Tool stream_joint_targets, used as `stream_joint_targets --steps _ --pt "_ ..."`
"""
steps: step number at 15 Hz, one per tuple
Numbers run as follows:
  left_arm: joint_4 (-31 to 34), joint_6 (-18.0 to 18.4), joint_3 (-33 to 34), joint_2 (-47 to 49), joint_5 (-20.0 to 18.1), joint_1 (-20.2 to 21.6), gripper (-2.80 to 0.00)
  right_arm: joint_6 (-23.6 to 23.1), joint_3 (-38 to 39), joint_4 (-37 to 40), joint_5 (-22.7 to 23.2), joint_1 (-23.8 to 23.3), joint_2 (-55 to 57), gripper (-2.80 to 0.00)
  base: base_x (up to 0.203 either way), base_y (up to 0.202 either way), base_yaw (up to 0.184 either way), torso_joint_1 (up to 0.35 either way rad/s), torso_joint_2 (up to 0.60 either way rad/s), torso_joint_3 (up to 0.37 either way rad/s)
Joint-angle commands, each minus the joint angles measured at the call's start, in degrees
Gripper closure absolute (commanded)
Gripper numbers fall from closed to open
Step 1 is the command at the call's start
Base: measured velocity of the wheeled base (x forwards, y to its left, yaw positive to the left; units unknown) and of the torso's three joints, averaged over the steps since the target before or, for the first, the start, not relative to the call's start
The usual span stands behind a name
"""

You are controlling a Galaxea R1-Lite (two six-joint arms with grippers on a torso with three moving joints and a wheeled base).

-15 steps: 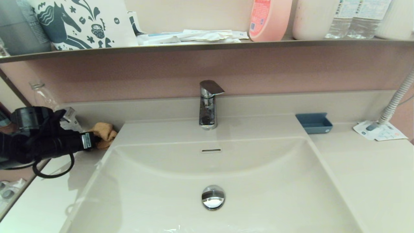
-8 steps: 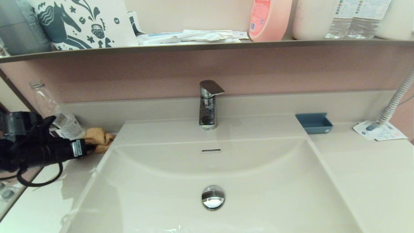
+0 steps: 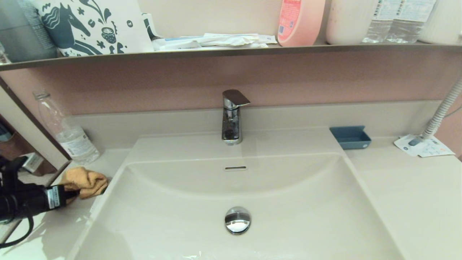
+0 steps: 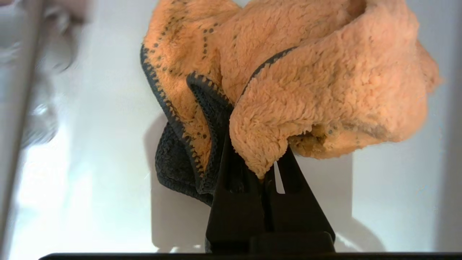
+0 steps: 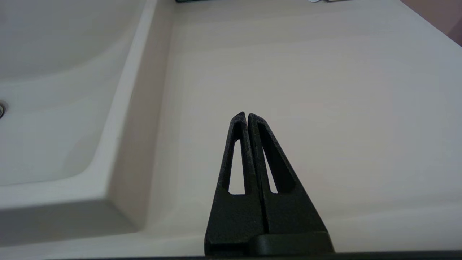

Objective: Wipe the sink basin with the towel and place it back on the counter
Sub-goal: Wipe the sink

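The yellow-orange towel (image 3: 86, 181) with its grey-blue edge is bunched up on the counter (image 3: 408, 195) at the left rim of the sink basin (image 3: 306, 202). My left gripper (image 3: 70, 194) reaches in from the left edge and is shut on a fold of the towel (image 4: 306, 83). In the left wrist view its black fingers (image 4: 234, 173) pinch the cloth, which covers their tips. My right gripper (image 5: 247, 115) is shut and holds nothing. It hovers over the bare counter (image 5: 306, 72) to the right of the basin (image 5: 54, 108) and is out of the head view.
A clear water bottle (image 3: 68, 133) stands at the back left, just behind the towel. The chrome faucet (image 3: 232, 115) rises behind the basin, and the drain plug (image 3: 238, 220) sits in its floor. A blue tray (image 3: 351, 137), a leaflet (image 3: 424, 146) and a hose (image 3: 442, 112) are at the back right.
My left gripper has pulled the towel forward along the left counter, away from the backsplash. The water bottle it was covering now shows in full.
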Motion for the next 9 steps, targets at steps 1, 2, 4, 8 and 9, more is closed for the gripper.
stream_joint_targets --steps 1,2,4,8,9 --pt "0.14 1.48 1.06 -1.4 0.03 3.36 0.0 0.03 0.0 -0.11 -0.02 0.0 0.05 0.0 0.0 0.0 0.0 0.0 0.0 0.0" --pt "0.12 4.18 0.57 -0.66 -0.65 5.37 0.0 0.03 0.0 -0.02 -0.02 0.0 0.05 0.0 0.0 0.0 0.0 0.0 0.0 0.0" --pt "0.12 5.56 -1.64 1.59 -2.15 6.42 0.0 0.03 0.0 -0.11 -0.02 0.0 0.05 0.0 0.0 0.0 0.0 0.0 0.0 0.0" --pt "-0.07 5.1 -7.08 6.81 -2.6 4.27 0.0 0.02 0.0 -0.03 -0.02 0.0 0.05 0.0 0.0 0.0 0.0 0.0 0.0 0.0" --pt "-0.25 4.73 -8.06 7.82 -2.58 3.35 0.0 0.03 0.0 -0.1 -0.02 0.0 0.05 0.0 0.0 0.0 0.0 0.0 0.0 0.0"
